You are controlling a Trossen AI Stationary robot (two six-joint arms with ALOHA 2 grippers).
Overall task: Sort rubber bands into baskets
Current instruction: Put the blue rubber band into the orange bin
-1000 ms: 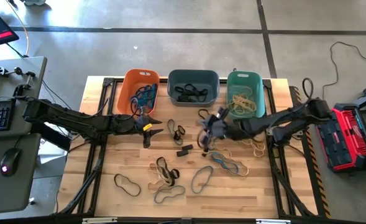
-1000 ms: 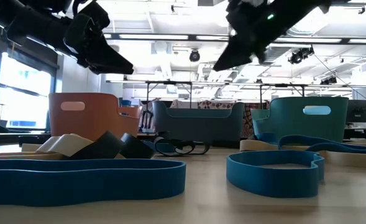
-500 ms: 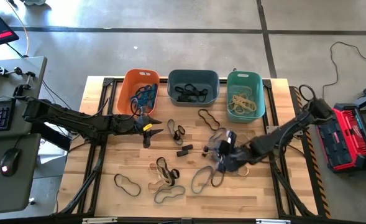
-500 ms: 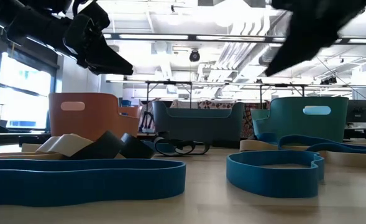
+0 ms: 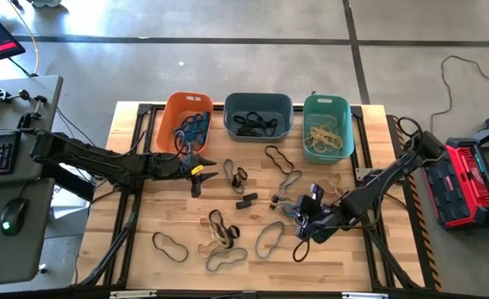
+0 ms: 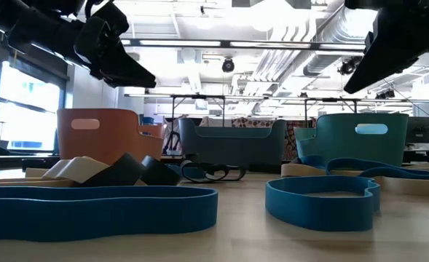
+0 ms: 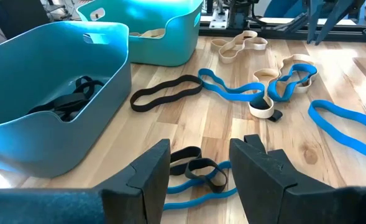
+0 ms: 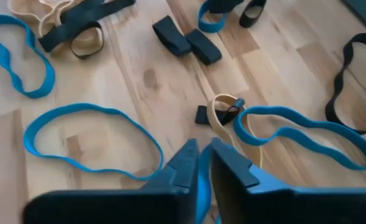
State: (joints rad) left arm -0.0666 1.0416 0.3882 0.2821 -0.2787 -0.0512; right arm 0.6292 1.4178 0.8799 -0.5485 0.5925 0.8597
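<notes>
right claw (image 8: 199, 163) nearly closed empty above blue band (image 8: 202, 186) on table, left claw (image 7: 200, 163) wide near orange basket (image 5: 174, 116)

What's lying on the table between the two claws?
In the high view, a folded black band pair lies between the left claw and right claw.

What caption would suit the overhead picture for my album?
Two robot arms above a wooden table strewn with rubber bands, three baskets lined along its far edge.
</notes>
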